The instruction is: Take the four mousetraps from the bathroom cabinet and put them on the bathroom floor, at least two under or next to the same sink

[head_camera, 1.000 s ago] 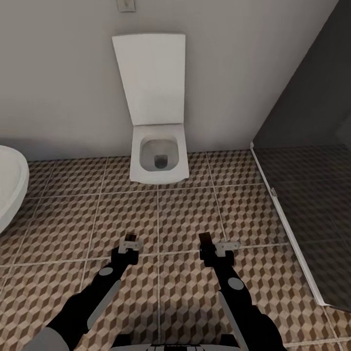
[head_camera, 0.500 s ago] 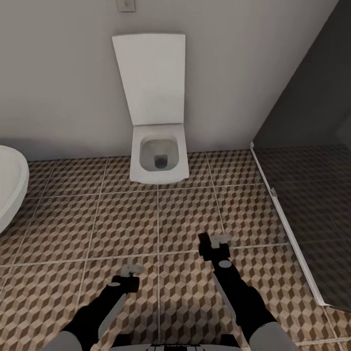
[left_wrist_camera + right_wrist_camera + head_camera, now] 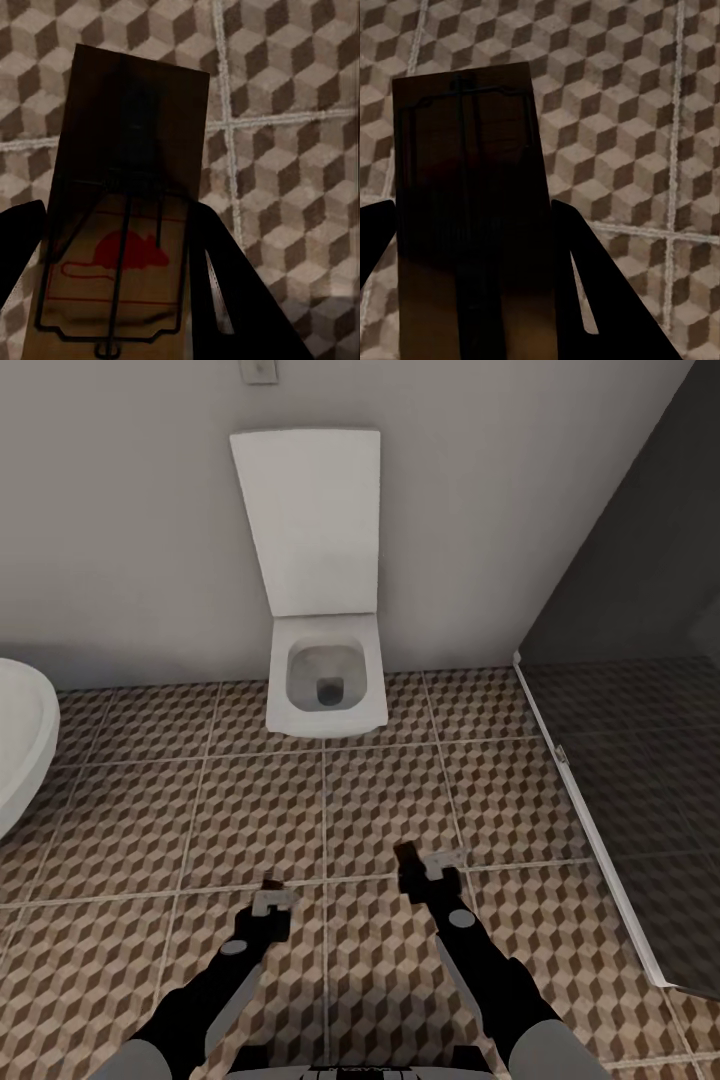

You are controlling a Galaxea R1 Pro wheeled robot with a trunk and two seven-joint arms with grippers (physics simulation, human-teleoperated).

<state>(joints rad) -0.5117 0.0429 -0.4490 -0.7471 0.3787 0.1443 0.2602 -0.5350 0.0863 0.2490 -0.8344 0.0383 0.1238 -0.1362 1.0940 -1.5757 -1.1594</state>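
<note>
Grippers clamping flat wooden mousetraps, seemingly

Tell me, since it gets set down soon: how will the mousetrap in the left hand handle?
The mousetrap looks like a stiff flat board, so probably light and steady lying flat. Its wire parts could snag.

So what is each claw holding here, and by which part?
Each holds a mousetrap by the long side edges of its near end: left claw, trap; right claw, trap.
</note>
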